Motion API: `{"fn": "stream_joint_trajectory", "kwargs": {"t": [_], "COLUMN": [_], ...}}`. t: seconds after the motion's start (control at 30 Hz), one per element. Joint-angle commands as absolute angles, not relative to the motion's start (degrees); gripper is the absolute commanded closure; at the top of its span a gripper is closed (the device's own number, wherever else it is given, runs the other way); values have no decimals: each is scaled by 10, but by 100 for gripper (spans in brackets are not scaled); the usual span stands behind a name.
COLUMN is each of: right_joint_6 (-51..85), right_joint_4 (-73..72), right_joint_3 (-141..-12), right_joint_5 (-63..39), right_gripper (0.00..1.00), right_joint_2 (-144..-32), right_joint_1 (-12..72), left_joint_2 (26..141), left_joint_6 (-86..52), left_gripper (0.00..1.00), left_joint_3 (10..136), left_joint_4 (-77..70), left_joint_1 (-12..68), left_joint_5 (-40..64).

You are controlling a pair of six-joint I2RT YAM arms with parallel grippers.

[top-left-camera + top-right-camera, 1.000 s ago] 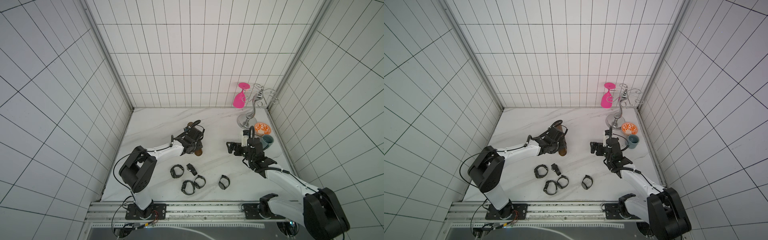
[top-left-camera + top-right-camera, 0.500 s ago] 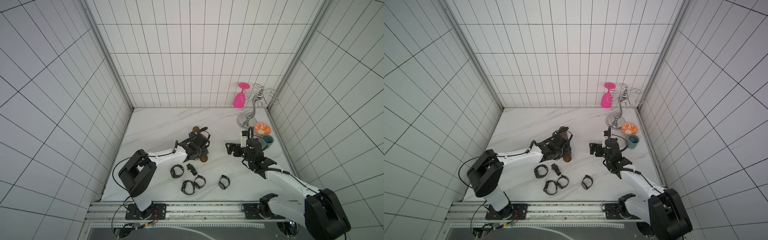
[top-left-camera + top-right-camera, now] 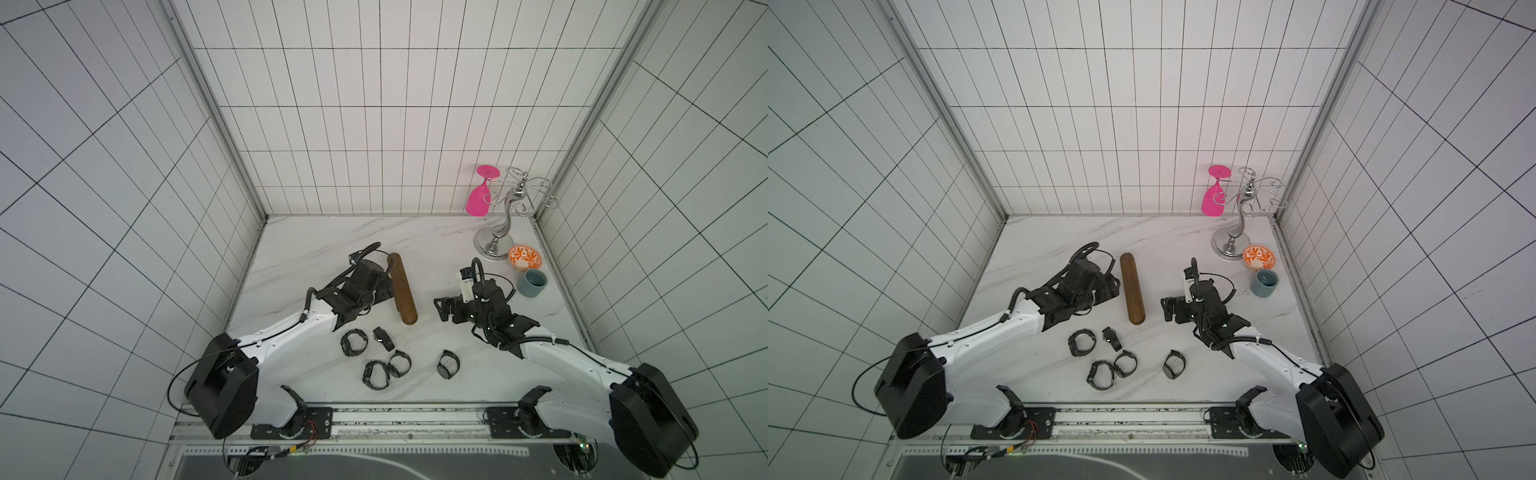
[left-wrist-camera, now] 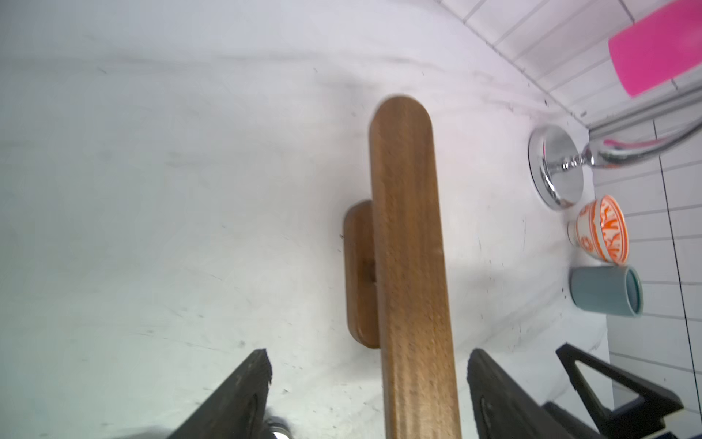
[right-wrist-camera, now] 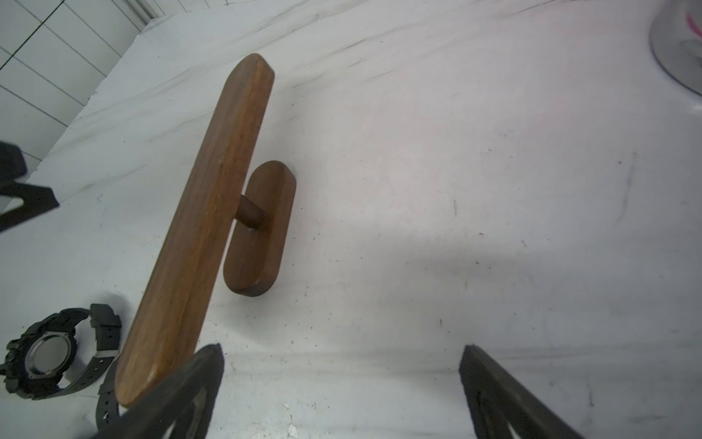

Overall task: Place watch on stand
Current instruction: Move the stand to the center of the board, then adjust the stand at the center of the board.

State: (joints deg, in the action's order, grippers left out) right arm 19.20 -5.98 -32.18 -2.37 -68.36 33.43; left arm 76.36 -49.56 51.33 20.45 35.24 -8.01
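My left end effector (image 4: 368, 355) is at the stand's left flank. Its jaws are parted and the bar shows between them in the wrist view, unclamped, so I'm holding nothing. The stand, a long brown wooden bar with rounded ends on a short wooden base (image 3: 402, 289), is upright on the white marble tabletop (image 3: 316, 249). The bar is bare, no watch on it.

On the near side of the stand, toward my bases, is a cluster of four black wristwatches (image 3: 354, 343), all loose on the tabletop. A fifth black wristwatch (image 3: 448, 365) lies apart, near-right of the stand.

My right end effector (image 5: 342, 349) hovers right of the stand, jaws wide, empty.

Well right of the stand, out of play:
- curvy chrome wire rack (image 3: 492, 246)
- pink glass (image 3: 477, 201) hanging on it
- orange patterned bowl (image 3: 525, 257)
- grey-blue cup (image 3: 532, 283)

Progress, my read: basically at the start, nothing placed. Left to do: pick a watch, loop its strap over a bar end, slide it on.
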Motion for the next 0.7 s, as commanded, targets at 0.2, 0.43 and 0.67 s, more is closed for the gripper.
{"fn": "stream_joint_trajectory", "kwargs": {"t": [0.2,0.43,0.67], "right_joint_6": [143,146,156], "right_joint_4": [25,69,100], "right_joint_3": [-516,-581,-610], "right_joint_5": [48,70,87], "right_gripper": [0,1,0], "right_joint_2": [-788,-882,-927], "right_joint_1": [463,502,504], "left_joint_2": [668,660,668], "left_joint_6": [-340,-342,-336], "left_gripper": [14,13,13], "left_joint_3": [456,430,424], "left_joint_4": [199,194,187], "left_joint_1": [275,254,235], "left_joint_5": [-114,-99,-80]}}
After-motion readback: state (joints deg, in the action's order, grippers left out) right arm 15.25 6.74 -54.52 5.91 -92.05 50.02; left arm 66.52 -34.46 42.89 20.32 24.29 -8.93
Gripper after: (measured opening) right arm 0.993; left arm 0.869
